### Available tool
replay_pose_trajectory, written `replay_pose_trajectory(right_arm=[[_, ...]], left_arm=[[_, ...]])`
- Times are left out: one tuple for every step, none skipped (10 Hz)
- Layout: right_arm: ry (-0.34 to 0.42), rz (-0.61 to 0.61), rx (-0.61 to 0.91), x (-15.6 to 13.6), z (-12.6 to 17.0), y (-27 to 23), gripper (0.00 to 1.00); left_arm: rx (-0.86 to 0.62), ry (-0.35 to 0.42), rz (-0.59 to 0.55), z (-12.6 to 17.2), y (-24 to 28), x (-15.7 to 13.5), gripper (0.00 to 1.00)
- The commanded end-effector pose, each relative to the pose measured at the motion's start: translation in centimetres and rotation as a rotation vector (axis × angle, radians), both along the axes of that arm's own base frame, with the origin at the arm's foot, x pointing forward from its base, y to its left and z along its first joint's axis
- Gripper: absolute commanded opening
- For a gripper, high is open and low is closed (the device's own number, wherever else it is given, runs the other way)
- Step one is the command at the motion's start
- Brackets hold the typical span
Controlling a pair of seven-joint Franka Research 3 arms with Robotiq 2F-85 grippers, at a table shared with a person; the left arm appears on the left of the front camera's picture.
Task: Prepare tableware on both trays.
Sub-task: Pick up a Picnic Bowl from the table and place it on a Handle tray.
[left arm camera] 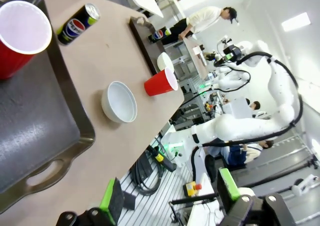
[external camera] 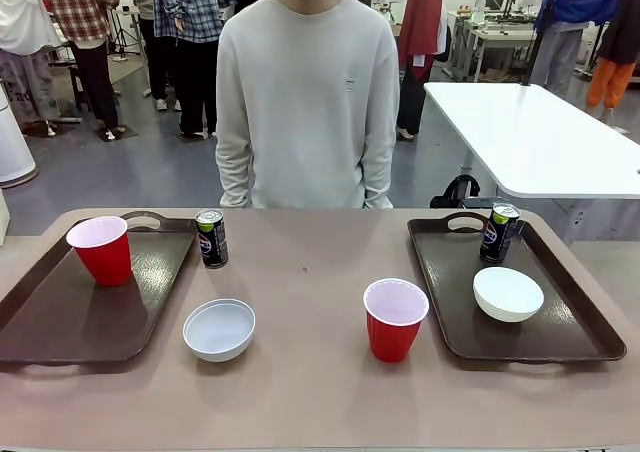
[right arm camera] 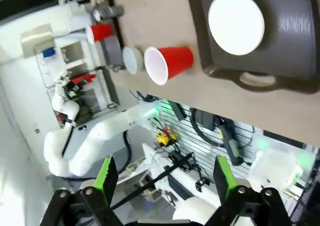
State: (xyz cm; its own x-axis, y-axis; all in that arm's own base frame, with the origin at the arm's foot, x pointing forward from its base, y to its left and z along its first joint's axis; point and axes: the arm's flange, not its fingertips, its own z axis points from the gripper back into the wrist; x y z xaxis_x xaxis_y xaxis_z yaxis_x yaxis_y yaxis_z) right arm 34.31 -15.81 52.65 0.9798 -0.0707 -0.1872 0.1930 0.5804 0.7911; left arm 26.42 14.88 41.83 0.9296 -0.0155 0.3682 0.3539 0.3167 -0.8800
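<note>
On the left tray (external camera: 60, 317) stands a red cup (external camera: 100, 250). A dark can (external camera: 211, 238) is upright on the table just off that tray's far right corner. A white bowl (external camera: 219, 328) and a second red cup (external camera: 394, 319) sit on the bare table between the trays. The right tray (external camera: 570, 347) carries a can (external camera: 498, 233) and a bowl (external camera: 508, 293). My left gripper (left arm camera: 170, 193) hangs open, off the table's near edge, short of the left tray (left arm camera: 40, 136). My right gripper (right arm camera: 165, 176) is open too, back from the right tray (right arm camera: 300, 51).
A person in a pale sweater (external camera: 307, 102) stands at the far side, arms down, hands hidden behind the table edge. The other arm (left arm camera: 240, 126) shows in the left wrist view, held back from the table. A white table (external camera: 540, 137) stands behind at right.
</note>
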Motion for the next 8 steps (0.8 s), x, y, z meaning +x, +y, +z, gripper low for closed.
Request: replay_pose_trajectory(right_arm=[[-0.061, 0.027, 0.134, 1.0, -0.3, -2.7, 1.00], [-0.085, 0.044, 0.189, 1.5, -1.2, -4.4, 1.00], [-0.184, 0.075, 0.241, 1.5, -2.1, -5.8, 1.00], [-0.272, 0.097, 0.275, 1.9, -3.2, -6.5, 1.00], [-0.345, 0.132, 0.319, 2.7, -4.6, -6.6, 1.00], [-0.360, 0.173, 0.328, 4.0, -5.7, -6.0, 1.00], [-0.366, 0.223, 0.317, 4.9, -6.1, -5.0, 1.00], [-0.314, 0.254, 0.276, 6.0, -6.1, -3.7, 1.00]], left_arm=[[-0.011, -0.008, 0.001, 0.1, 0.0, -0.1, 1.00], [-0.011, -0.008, 0.001, 0.1, 0.0, -0.1, 1.00], [-0.011, -0.008, 0.001, 0.1, 0.0, -0.1, 1.00], [-0.011, -0.008, 0.001, 0.1, 0.0, -0.1, 1.00], [-0.011, -0.008, 0.001, 0.1, 0.0, -0.1, 1.00], [-0.011, -0.008, 0.001, 0.1, 0.0, -0.1, 1.00], [-0.011, -0.008, 0.001, 0.1, 0.0, -0.1, 1.00], [-0.011, -0.008, 0.001, 0.1, 0.0, -0.1, 1.00]])
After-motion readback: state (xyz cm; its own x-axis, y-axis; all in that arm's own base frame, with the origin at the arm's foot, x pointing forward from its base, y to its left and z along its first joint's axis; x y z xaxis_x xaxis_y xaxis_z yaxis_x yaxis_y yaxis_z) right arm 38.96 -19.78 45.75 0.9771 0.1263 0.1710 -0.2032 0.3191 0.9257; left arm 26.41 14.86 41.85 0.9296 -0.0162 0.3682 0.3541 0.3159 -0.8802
